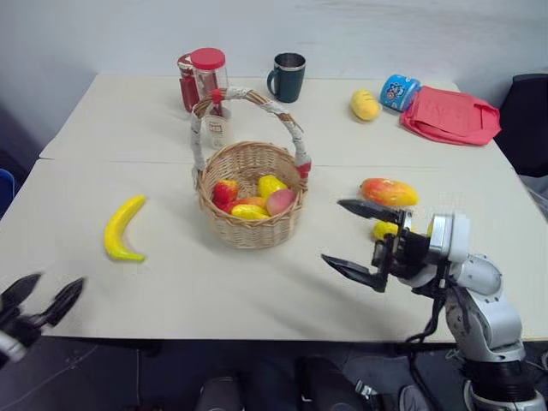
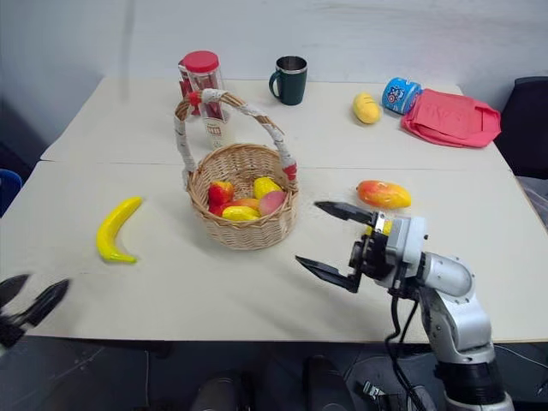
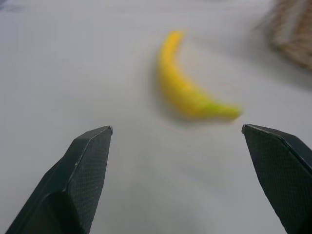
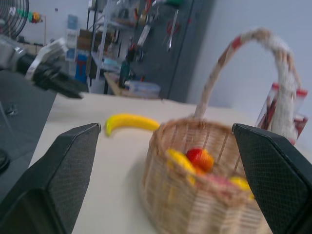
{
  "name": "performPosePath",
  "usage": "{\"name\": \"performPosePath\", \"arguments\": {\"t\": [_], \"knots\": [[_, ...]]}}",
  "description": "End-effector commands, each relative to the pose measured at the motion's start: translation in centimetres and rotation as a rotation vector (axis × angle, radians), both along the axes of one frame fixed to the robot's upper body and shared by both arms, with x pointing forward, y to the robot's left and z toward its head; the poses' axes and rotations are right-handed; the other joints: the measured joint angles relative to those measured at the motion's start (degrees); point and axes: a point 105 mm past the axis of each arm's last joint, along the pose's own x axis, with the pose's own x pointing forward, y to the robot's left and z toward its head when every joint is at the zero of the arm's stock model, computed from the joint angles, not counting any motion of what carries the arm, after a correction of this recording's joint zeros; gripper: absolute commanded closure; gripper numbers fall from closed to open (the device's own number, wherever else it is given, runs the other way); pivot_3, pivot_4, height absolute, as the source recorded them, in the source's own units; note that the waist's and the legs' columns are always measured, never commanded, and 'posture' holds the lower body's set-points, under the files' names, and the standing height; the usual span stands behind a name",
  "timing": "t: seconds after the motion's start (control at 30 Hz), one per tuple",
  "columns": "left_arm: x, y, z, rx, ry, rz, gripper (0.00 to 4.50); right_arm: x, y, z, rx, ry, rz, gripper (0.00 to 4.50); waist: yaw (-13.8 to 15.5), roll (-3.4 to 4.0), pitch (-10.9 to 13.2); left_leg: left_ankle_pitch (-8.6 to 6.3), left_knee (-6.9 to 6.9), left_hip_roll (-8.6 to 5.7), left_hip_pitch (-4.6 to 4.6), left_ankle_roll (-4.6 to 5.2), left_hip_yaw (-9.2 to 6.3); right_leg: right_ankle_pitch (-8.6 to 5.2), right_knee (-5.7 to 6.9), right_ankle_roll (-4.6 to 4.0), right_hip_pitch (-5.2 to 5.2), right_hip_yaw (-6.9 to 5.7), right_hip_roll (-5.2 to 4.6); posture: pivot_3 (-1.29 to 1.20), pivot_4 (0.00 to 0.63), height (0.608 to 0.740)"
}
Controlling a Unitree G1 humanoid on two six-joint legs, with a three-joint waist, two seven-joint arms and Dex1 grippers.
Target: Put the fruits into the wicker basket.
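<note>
The wicker basket (image 1: 253, 231) stands mid-table with several fruits (image 1: 253, 199) inside. A yellow banana (image 1: 122, 228) lies to its left, and an orange-red mango (image 1: 388, 191) to its right. A small yellow fruit (image 1: 383, 229) shows just behind my right gripper (image 1: 334, 231), which hovers open and empty to the right of the basket, pointing at it. A yellow lemon-like fruit (image 1: 365, 104) lies at the back right. My left gripper (image 1: 56, 281) is open and empty at the table's front left edge, with the banana (image 3: 192, 92) ahead of it. The right wrist view faces the basket (image 4: 195, 195).
A dark green mug (image 1: 288, 77) and a red-lidded jar (image 1: 208, 73) stand behind the basket. A blue can (image 1: 399, 92) and a red cloth bag (image 1: 449, 114) lie at the back right. Bare tabletop stretches in front of the basket.
</note>
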Motion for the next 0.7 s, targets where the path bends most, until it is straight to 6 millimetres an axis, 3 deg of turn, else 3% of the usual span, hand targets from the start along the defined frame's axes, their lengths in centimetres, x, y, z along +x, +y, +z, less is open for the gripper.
{"name": "performPosePath", "arguments": {"t": [0.03,0.13,0.2,0.4,0.53,0.67,0.7], "knots": [[-2.9,2.8,-0.7,-0.024,0.096,0.14,0.0,-0.9,0.7,1.6,0.039,-0.016,0.041,0.03,0.15,-0.12,-0.07,-0.01,0.0,-0.05,0.0,0.02,-0.03,-0.02,0.0,-0.03,0.0,-0.04,-0.09,0.0,0.15,0.74],[-2.3,2.5,-0.2,-0.092,0.108,0.138,0.0,-1.4,0.9,1.9,0.034,-0.021,0.061,0.03,0.34,-0.39,-0.23,-0.05,-0.03,-0.14,-0.07,0.01,-0.32,-0.38,0.0,-0.68,0.0,-0.33,-0.4,0.0,0.15,0.74],[-0.5,1.8,0.4,-0.107,0.132,0.118,0.0,-1.3,0.9,1.7,0.022,-0.015,0.06,0.03,0.42,-0.45,-0.27,-0.17,-0.03,-0.16,-0.09,-0.22,-0.5,-0.47,0.0,-0.85,0.01,-0.47,-0.5,0.0,0.15,0.74],[8.4,-2.1,3.7,-0.184,0.164,-0.028,0.0,-1.1,0.9,0.9,-0.022,0.006,0.06,0.03,0.32,-0.52,-0.32,-0.03,-0.05,-0.2,-0.07,-0.37,-0.86,-0.43,0.07,-0.8,0.4,-0.82,-0.62,0.0,0.15,0.74],[11.8,-3.5,3.4,-0.175,0.279,-0.064,0.0,-1.0,1.1,0.4,-0.038,0.014,0.061,0.03,-0.84,-0.49,-0.31,0.2,-0.21,-0.15,-0.02,-0.48,-0.61,-0.23,0.11,-0.44,0.25,-0.88,-0.53,0.0,0.15,0.74],[13.9,-3.4,2.2,-0.127,0.368,-0.027,0.0,-1.2,1.4,0.3,-0.035,0.013,0.056,0.03,-1.2,-0.51,-0.31,0.36,-0.64,-0.11,-0.1,-0.63,-0.07,-0.23,0.38,-0.39,-0.33,-1.1,-0.39,0.0,0.15,0.74],[14.3,-3.4,2.0,-0.115,0.38,-0.023,0.44,-1.2,1.4,0.3,-0.033,0.011,0.053,0.0,-1.21,-0.51,-0.31,0.36,-0.64,-0.11,-0.1,-0.67,-0.08,-0.25,0.38,-0.39,-0.38,-1.26,-0.35,0.0,0.15,0.74]]}}
